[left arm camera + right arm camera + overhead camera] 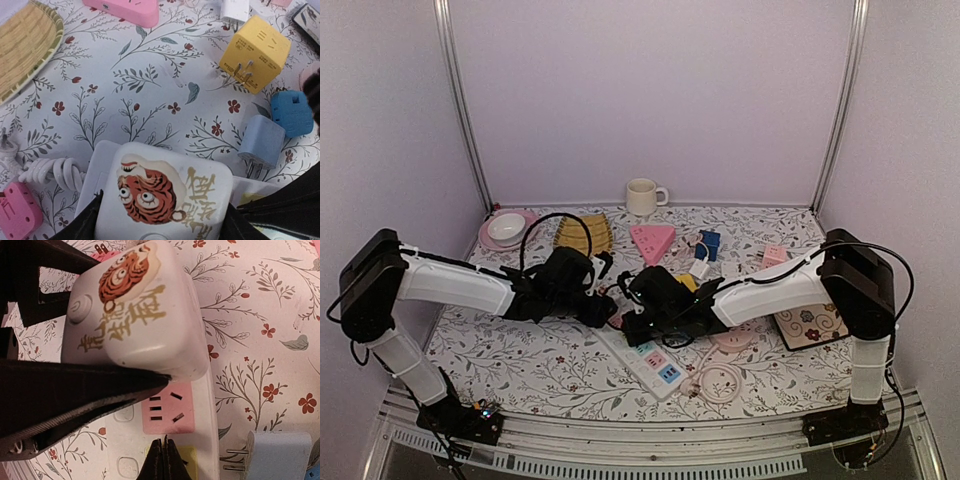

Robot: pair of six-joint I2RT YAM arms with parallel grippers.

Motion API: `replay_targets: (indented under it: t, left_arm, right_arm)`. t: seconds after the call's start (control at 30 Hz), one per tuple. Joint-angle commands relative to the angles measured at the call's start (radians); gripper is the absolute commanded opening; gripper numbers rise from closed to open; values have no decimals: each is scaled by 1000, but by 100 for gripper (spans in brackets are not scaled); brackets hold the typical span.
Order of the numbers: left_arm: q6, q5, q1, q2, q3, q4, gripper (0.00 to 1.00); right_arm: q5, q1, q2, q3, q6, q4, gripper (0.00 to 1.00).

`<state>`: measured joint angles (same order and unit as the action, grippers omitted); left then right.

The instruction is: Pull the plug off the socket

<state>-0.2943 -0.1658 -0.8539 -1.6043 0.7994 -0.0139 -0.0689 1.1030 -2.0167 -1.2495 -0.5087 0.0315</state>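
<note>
Extraction looks not yet begun. Your power strip (655, 368) lies on the desk (520, 360), its long axis running from lower right up toward centre in the top view. The right end effector (165, 460) hangs over it, tips pressed together. At the strip's far end sits the tiger plug (165, 180), apparently seated, face up, prongs hidden, and the left end effector (165, 220) pinches its sides. You have the upward pull left.
</note>
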Motion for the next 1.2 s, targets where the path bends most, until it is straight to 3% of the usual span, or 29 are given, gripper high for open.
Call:
replay_targets:
  t: [0.0, 0.17, 0.43, 0.8, 1.17]
  left_arm:
    - [23, 27, -11, -17, 96, -54, 0]
    - [38, 47, -11, -9, 97, -81, 0]
    - [39, 37, -31, 83, -30, -222, 0]
    - [-5, 79, -35, 89, 18, -160, 0]
    - [52, -119, -127, 60, 50, -81, 0]
  right_arm:
    - [39, -10, -57, 22, -18, 28, 4]
    - [71, -21, -78, 26, -23, 28, 4]
    - [112, -38, -73, 83, -57, -19, 4]
    - [121, -40, -80, 94, -69, -35, 3]
    - [169, -65, -83, 107, -90, -74, 3]
